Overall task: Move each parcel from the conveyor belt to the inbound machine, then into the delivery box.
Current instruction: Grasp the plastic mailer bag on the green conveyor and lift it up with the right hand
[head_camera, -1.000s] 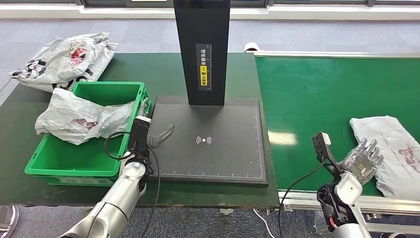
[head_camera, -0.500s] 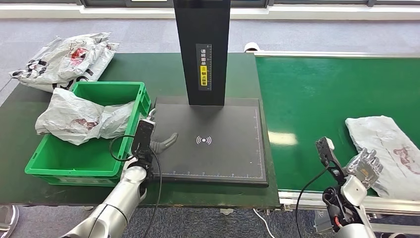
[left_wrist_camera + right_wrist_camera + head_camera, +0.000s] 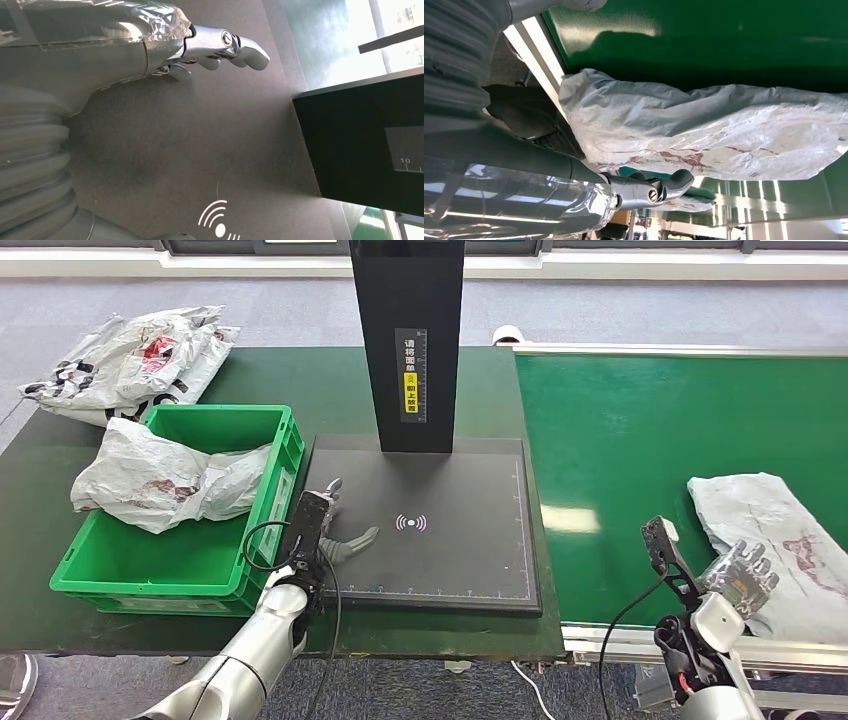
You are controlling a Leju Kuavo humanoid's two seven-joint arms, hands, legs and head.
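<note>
A grey plastic parcel (image 3: pixel 780 540) with red print lies on the green conveyor belt (image 3: pixel 640 440) at the right. My right hand (image 3: pixel 740 575) hovers at the parcel's near left edge, fingers apart, holding nothing; the parcel (image 3: pixel 724 130) lies just beyond the fingers (image 3: pixel 659 187). My left hand (image 3: pixel 345 538) is open low over the black inbound machine plate (image 3: pixel 450 560), near its white signal mark (image 3: pixel 411 523); its fingers (image 3: pixel 220 45) stretch out over the plate (image 3: pixel 175 150). Another grey parcel (image 3: pixel 160 480) lies in the green delivery box (image 3: pixel 150 565).
The machine's black post (image 3: pixel 408 340) rises at the back of the plate. More grey parcels (image 3: pixel 130 360) are heaped on the dark table at the back left. The belt's metal rail (image 3: pixel 640 645) runs along its near edge.
My left hand has slid right from the box edge onto the plate. The parcel on the belt has travelled left towards my right hand, which sank slightly.
</note>
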